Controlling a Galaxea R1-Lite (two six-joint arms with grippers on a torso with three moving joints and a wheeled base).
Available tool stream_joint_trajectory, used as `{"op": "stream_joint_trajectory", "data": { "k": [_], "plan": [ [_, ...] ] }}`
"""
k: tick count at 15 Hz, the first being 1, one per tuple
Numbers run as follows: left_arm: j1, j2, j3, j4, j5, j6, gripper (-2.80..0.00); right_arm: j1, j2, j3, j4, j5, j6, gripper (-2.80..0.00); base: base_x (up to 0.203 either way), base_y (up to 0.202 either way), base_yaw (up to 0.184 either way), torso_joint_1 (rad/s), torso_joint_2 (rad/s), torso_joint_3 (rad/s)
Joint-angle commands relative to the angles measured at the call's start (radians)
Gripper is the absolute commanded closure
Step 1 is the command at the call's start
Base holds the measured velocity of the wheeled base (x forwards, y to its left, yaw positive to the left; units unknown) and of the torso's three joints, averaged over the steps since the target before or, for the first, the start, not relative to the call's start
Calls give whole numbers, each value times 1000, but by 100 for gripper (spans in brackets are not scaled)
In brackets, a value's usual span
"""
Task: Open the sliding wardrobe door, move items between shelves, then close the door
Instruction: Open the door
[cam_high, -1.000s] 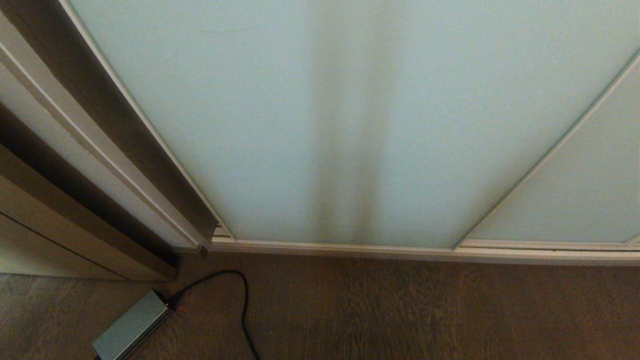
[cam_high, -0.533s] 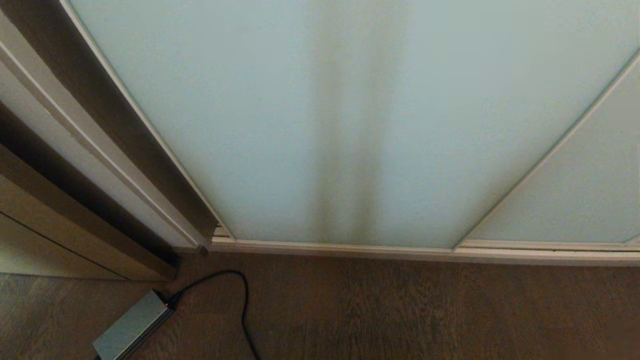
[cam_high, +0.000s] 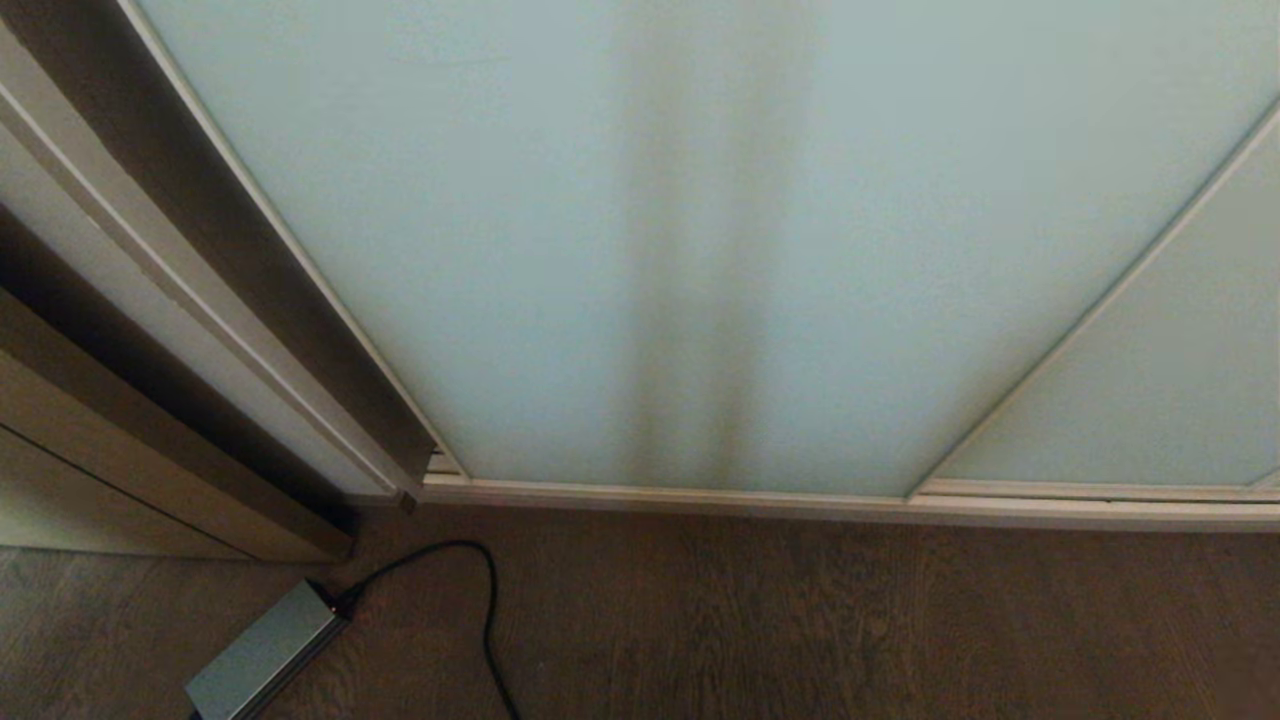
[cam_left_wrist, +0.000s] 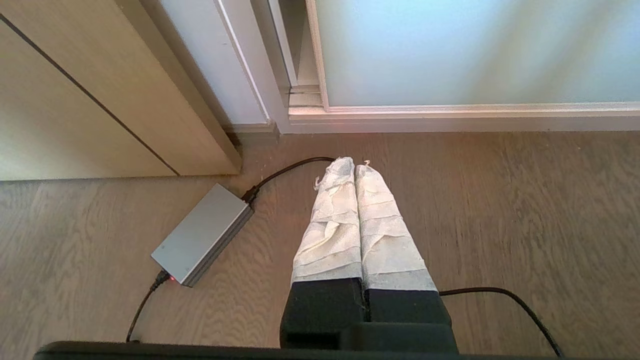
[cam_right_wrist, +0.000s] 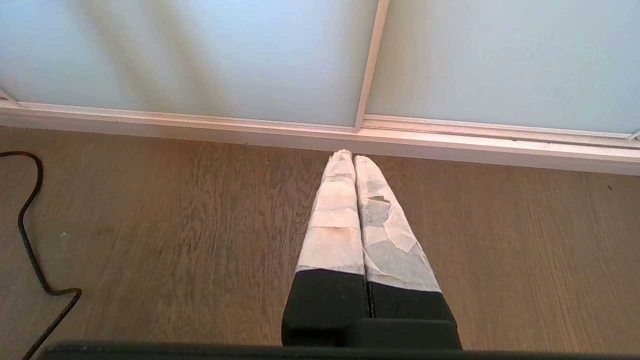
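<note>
Both my grippers hang low over wood floor (cam_right_wrist: 150, 225), left gripper (cam_left_wrist: 354, 167) and right gripper (cam_right_wrist: 352, 156) fingers pressed together, empty; sliding wardrobe door (cam_high: 640, 230) closed ahead.

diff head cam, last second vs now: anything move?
No visible change. The sliding wardrobe door stays shut, the grey power brick and its cable lie where they were on the wood floor, and neither arm enters the head view.
</note>
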Motion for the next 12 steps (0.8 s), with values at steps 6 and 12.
{"op": "stream_joint_trajectory", "data": {
  "k": [6, 12],
  "plan": [
    [0, 1, 0, 0, 0, 0, 0, 0, 2, 0, -1, 0, 0, 0, 0, 0, 0, 0, 0, 0],
    [0, 3, 0, 5, -2, 20, 0, 0, 2, 2, -1, 0, 0, 0, 0, 0, 0, 0, 0, 0]
  ]
}}
